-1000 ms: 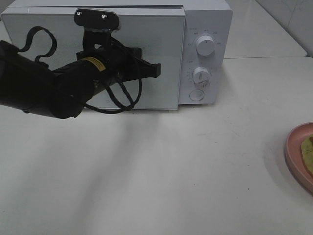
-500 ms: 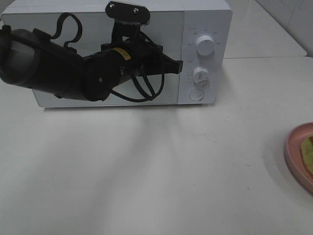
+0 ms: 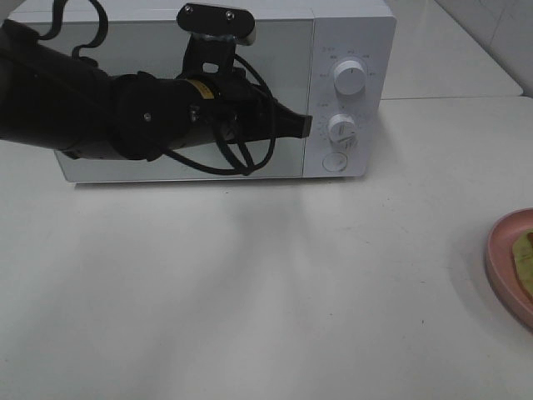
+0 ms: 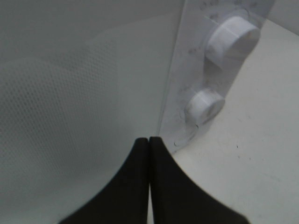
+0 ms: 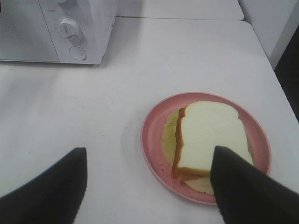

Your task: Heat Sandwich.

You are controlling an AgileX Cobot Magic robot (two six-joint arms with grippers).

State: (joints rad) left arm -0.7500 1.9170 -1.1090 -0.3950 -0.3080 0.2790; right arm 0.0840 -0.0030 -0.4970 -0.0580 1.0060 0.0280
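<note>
Three views, and I take the high one first. At its right edge I see only a slice of the round pink plate [image 3: 510, 260] with a scrap of yellow-green filling on it; the sandwich itself is cut off there, so its direction cannot be read. My left gripper [image 3: 305, 126], black, reaches in from the upper left across the boxy white microwave oven [image 3: 350, 33], its tip at the door's right edge just beside the lower white dial [image 3: 342, 127].

On the left wrist camera, the two black fingers [image 4: 133, 186] are pressed together with nothing between them, their tips at the seam between the mesh-patterned door and the control panel; whether they touch the door I cannot tell.

On the right wrist camera, the sandwich of thick white bread with tan crust [image 5: 210, 137] lies flat on the pink plate at lower right, its rounded end toward the upper right. My right gripper [image 5: 148, 161] stands wide apart and empty, one finger [image 5: 238, 186] covering the sandwich's near corner.
</note>
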